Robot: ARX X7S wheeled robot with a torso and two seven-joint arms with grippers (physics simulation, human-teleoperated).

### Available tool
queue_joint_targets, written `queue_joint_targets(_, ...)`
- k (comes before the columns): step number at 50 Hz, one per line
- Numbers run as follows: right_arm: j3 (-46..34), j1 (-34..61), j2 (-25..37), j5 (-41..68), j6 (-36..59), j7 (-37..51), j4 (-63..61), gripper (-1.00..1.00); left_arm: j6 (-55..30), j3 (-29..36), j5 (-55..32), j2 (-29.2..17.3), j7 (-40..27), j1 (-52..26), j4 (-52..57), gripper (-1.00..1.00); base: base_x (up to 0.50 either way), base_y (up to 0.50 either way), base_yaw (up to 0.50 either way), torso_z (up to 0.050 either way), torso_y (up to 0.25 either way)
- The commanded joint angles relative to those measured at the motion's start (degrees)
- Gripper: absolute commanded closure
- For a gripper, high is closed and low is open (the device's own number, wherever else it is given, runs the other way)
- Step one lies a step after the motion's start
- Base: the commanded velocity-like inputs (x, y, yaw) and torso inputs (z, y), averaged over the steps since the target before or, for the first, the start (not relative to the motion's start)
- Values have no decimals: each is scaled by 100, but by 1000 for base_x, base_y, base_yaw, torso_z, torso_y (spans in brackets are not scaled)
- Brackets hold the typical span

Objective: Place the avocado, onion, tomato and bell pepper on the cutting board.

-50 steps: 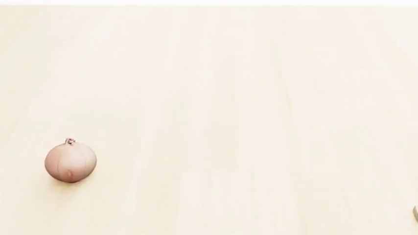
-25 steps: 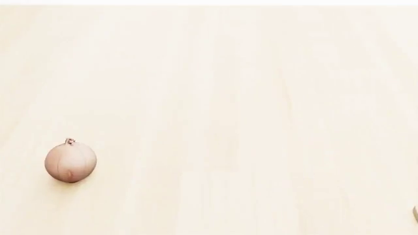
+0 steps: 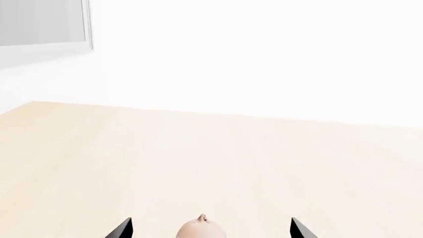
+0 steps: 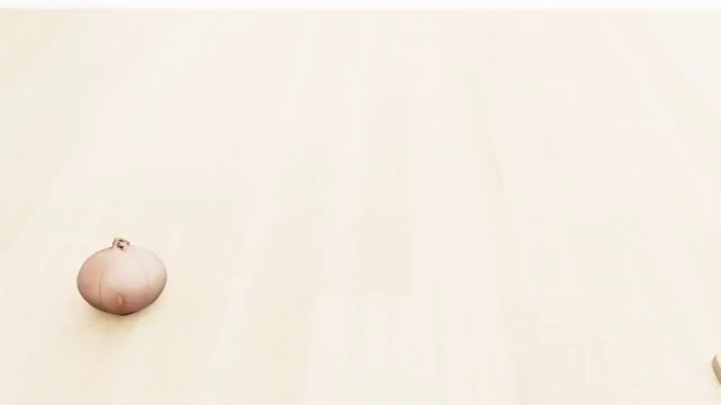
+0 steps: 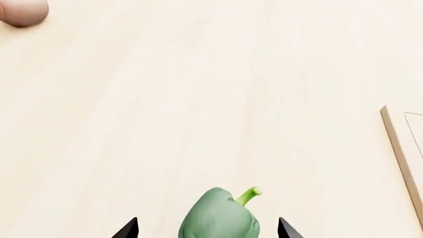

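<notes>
Both grippers sat open over the table [image 4: 428,169], each lined up on a piece of produce.

The onion [image 4: 121,279] rested on the bare wood, and in the left wrist view it showed between the spread fingers of the left gripper [image 3: 210,229], untouched. The right gripper [image 5: 207,229] stood wide with the bell pepper [image 5: 219,216] between its fingertips, ungripped. The cutting board [image 5: 400,148] lay well apart from the pepper, the onion farther still.

The head camera looks steeply down, close over the tabletop [image 4: 428,169]. The left wrist camera looks forward across the table, the right one down onto the tabletop, each past its own tool tips. All three views share the onion [image 4: 121,278].
</notes>
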Motion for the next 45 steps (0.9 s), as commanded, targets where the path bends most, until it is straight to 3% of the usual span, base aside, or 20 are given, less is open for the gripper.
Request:
queue_joint_targets(1, -177, -26, -558, -1041, 274, -384, 255, -100, 48, -196, -69, -22, 230, -116, -20, -100, 0, 0, 0, 0, 0)
queue_joint_targets(22, 140, -614, -1122, -2023, 872, -979, 675, -100, -483, -484, -561, -333, 354, -425, 128, -100, 0, 0, 0, 0, 0)
queue_joint_targets(45, 286, -816, -1734, -3179, 1534, -1995, 1071, -100, -389, -533, -500, -274, 244, -268, 189, -100, 0, 0, 0, 0, 0)
